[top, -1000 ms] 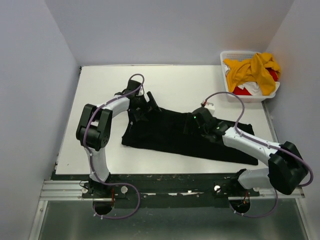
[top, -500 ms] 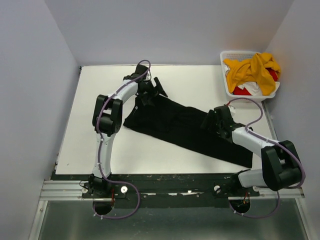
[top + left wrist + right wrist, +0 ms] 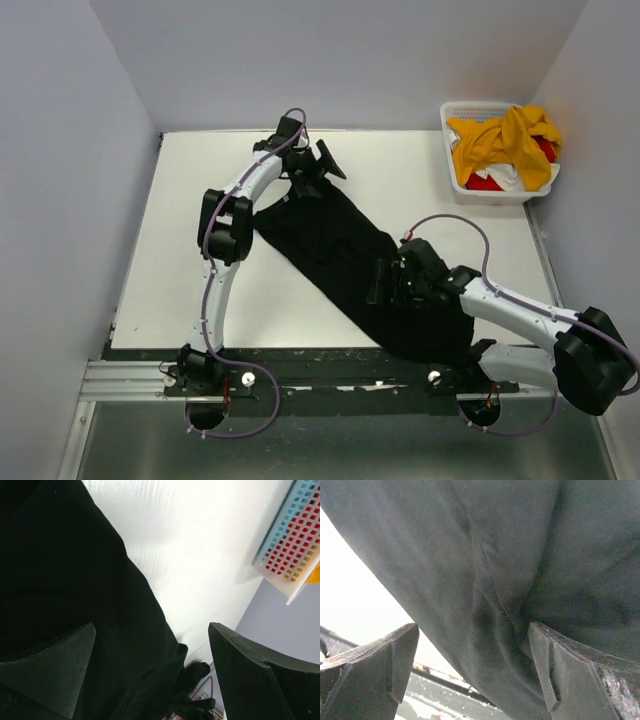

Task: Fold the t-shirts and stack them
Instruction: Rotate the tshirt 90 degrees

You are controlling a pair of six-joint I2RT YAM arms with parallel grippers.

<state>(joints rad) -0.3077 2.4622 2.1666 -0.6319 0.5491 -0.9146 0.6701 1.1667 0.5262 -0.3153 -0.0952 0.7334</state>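
The black t-shirt (image 3: 335, 240) lay spread out on the white surface (image 3: 190, 240). It ran in a long slanted strip from the far middle down to the near right. Its near end reached the near edge of the surface. The cloth was bunched and creased, not folded neatly.

The left gripper (image 3: 318, 168) was at the far end of the black t-shirt, right over its top corner. In the left wrist view its jaws stood wide apart. One finger was over the black cloth and the other was over bare surface.

The right gripper (image 3: 388, 283) was low over the near part of the black t-shirt. In the right wrist view its jaws were wide apart too, and dark cloth with a seam filled the space between them. The pictures could not show if the fingers touched the cloth.

Well apart from all this, a white slatted basket (image 3: 480, 104) sat in the far right corner. A mustard-yellow shirt (image 3: 505, 140) was piled on top in it. A red shirt (image 3: 485, 182) and a white shirt (image 3: 507, 176) peeked out under the yellow one.
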